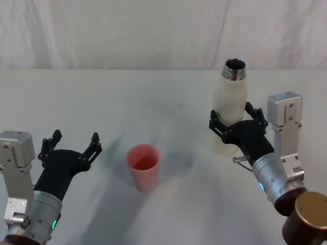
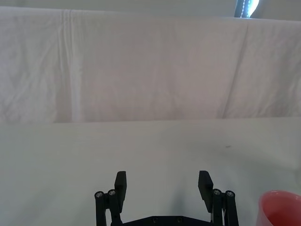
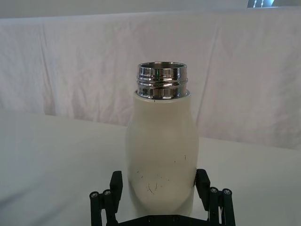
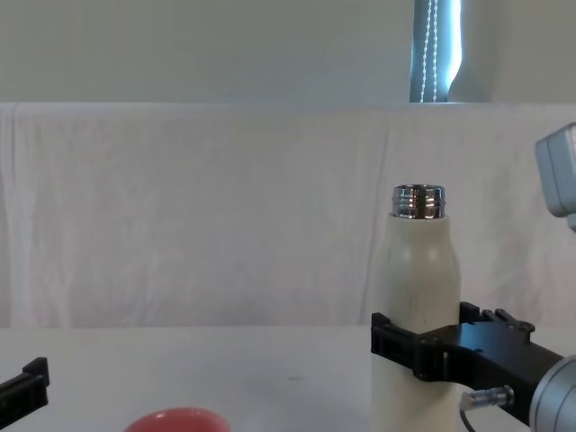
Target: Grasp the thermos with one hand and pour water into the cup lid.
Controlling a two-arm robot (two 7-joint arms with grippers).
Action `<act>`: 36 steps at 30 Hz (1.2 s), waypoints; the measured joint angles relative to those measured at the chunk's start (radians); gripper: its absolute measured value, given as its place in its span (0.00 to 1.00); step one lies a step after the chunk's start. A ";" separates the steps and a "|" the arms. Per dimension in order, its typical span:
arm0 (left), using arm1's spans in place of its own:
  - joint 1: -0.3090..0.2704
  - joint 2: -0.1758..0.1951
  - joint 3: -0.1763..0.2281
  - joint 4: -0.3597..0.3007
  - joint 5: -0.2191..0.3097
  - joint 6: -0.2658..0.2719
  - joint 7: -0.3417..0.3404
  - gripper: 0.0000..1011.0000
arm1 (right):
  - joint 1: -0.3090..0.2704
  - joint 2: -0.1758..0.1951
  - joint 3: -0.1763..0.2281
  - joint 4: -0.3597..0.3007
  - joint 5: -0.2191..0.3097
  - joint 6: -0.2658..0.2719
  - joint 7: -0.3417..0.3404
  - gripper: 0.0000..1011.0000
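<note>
About to grip the thermos (image 1: 231, 104) at its lower body, upright on the right side of the table (image 1: 102, 102), with the pour not yet begun.

The right gripper (image 1: 237, 124) has its jaws on either side of the cream bottle and is not yet closed on it; the open chrome neck points straight up and no water shows anywhere. The cup lid (image 1: 144, 166) stands mouth-up near the middle of the table, to the left of the thermos, nearer the robot, and well apart from it. The left gripper (image 1: 71, 145) waits on the left with its fingers spread, holding nothing. The grasp is not yet made, so I judge the next move to be closing the jaws, followed by a lift, a carry leftward until the neck is above the coral rim, then a slow tilt, since the lid is small and light and an overshoot would spill.
</note>
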 joint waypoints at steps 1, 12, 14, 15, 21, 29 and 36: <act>0.000 0.000 0.000 0.000 0.000 0.000 0.000 0.99 | 0.003 -0.002 -0.001 0.004 -0.001 0.000 0.000 0.99; 0.000 0.000 0.000 0.000 0.000 0.000 0.000 0.99 | 0.029 -0.011 -0.001 0.043 -0.003 0.000 -0.001 0.99; 0.000 0.000 0.000 0.000 0.000 0.000 0.000 0.99 | 0.034 -0.013 -0.001 0.050 -0.002 0.001 -0.001 0.99; 0.000 0.000 0.000 0.000 0.000 0.000 0.000 0.99 | 0.039 -0.014 -0.001 0.056 -0.002 0.001 -0.001 0.99; 0.000 0.000 0.000 0.000 0.000 0.000 0.000 0.99 | 0.058 -0.019 0.000 0.073 -0.001 0.005 -0.001 0.99; 0.000 0.000 0.000 0.000 0.000 0.000 0.000 0.99 | 0.069 -0.023 0.000 0.081 0.004 0.007 -0.001 0.99; 0.000 0.000 0.000 0.000 0.000 0.000 0.000 0.99 | 0.069 -0.026 0.005 0.083 0.014 0.011 0.001 0.94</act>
